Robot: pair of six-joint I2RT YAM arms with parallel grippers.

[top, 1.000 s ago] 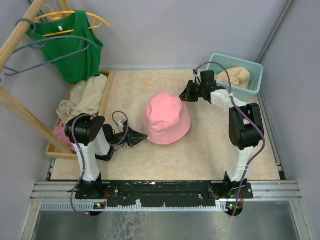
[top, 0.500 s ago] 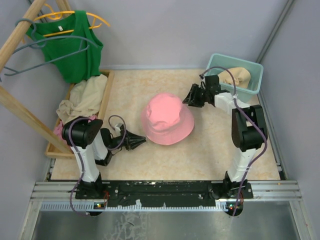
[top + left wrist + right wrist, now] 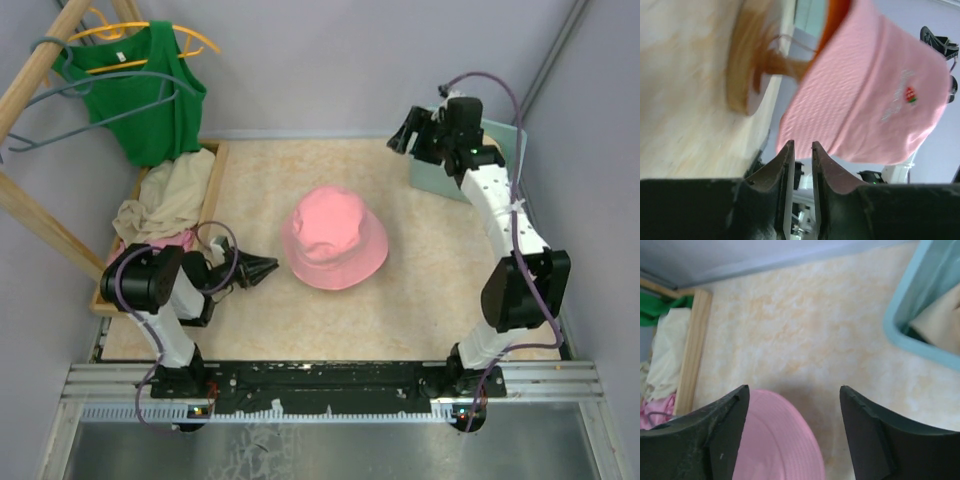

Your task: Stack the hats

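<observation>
**Pink hat sits mid-tabletop, both tools empty**

Nearest the bases, the left tool (image 3: pixel 268 266) lies low over the pale marbled tabletop (image 3: pixel 420 290). It points at the soft pink fabric bucket hat with a floppy brim (image 3: pixel 335 238) from just beside the brim's left edge. Its jaws are only narrowly parted, with nothing between them.

The pink hat rests crown up on a wooden stand in the middle of the tabletop. In the blurred left wrist view a strip of orange shows at its edge, possibly another hat underneath.

The hat looks light and limp. A pinch will crumple it, and the brim will sag if lifted from one side. The brim edge or a fold of the crown gives the surest hold, ideally one tool on each side.

Farther back, the right tool (image 3: pixel 792 389) hangs high with its jaws spread wide and empty, near the teal plastic bin (image 3: pixel 922 290) that holds beige cloth (image 3: pixel 940 320). At far left are a wooden tray (image 3: pixel 212 190) and a green tank top (image 3: pixel 150 100).
</observation>
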